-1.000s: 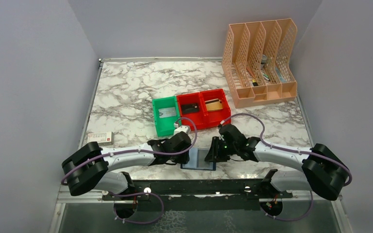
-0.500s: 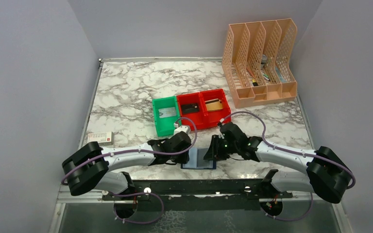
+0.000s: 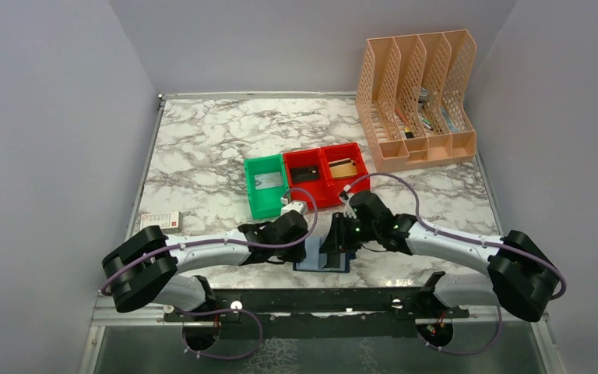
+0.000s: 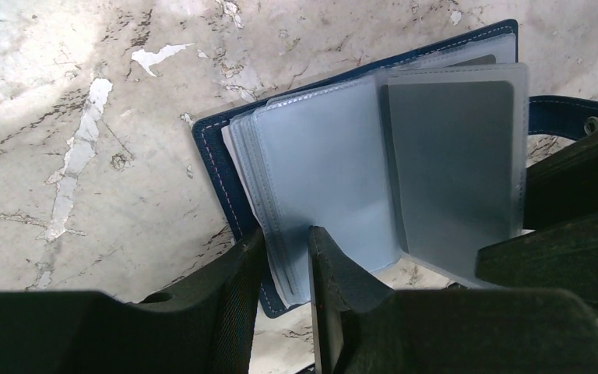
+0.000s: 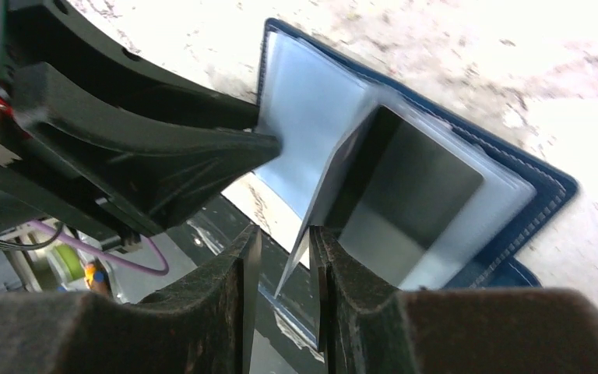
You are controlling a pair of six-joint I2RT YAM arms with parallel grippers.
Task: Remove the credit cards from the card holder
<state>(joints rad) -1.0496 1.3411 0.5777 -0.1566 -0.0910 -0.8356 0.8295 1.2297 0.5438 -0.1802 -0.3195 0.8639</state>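
The navy card holder lies open on the marble near the front edge, between both grippers. In the left wrist view its clear grey-blue sleeves fan out. My left gripper is shut on the holder's left cover and sleeve stack, pinning it; it also shows in the top view. My right gripper has its jaws a little apart. The raised edge of one sleeve stands between them, leaning on the right finger. That sleeve shows a dark grey card-sized panel. Loose cards lie in the green and red bins.
A green bin and two joined red bins stand just behind the grippers. A peach file rack stands at the back right. A small white and red box lies at the left. The table's front edge is close.
My right gripper has moved left and up over the card holder, and one sleeve now stands raised. The left gripper has stayed in place on the holder.
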